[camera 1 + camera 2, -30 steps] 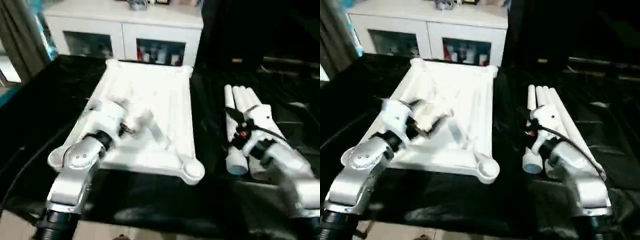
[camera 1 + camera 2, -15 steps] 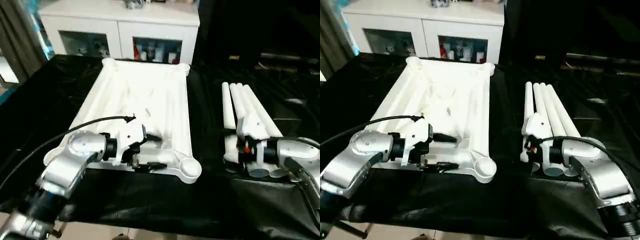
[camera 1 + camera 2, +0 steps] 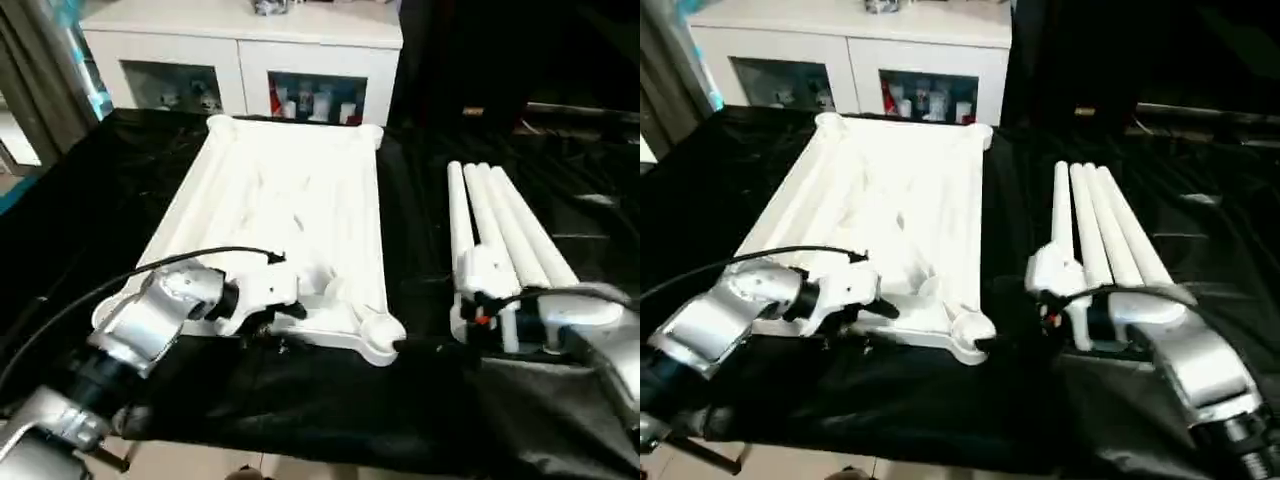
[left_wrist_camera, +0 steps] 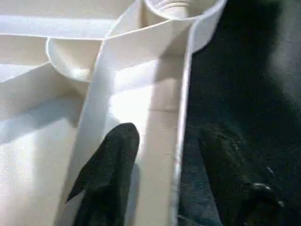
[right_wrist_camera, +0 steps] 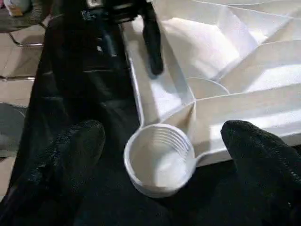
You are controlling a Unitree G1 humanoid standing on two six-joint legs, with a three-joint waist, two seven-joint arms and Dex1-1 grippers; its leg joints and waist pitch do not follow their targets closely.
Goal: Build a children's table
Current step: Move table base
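The white tabletop lies ribbed side up on the black cloth. Its near right corner socket faces up, empty. My left gripper stands open astride the near rim: one finger is inside the tabletop, the other is outside on the cloth. It shows again in the right wrist view, left gripper. My right gripper is open, pointing left at that socket from just beside it, with nothing held. Several white tapered legs lie side by side behind the right wrist.
The black-draped work table carries everything; its front edge runs close below my arms. A white cabinet with glass doors stands behind it. A black cable loops over my left forearm. A grey curtain hangs at the left.
My right gripper has swung left, from the legs' near ends to the corner socket. My left gripper has come down from above the tabletop to the near rim. The tabletop and legs have not moved.
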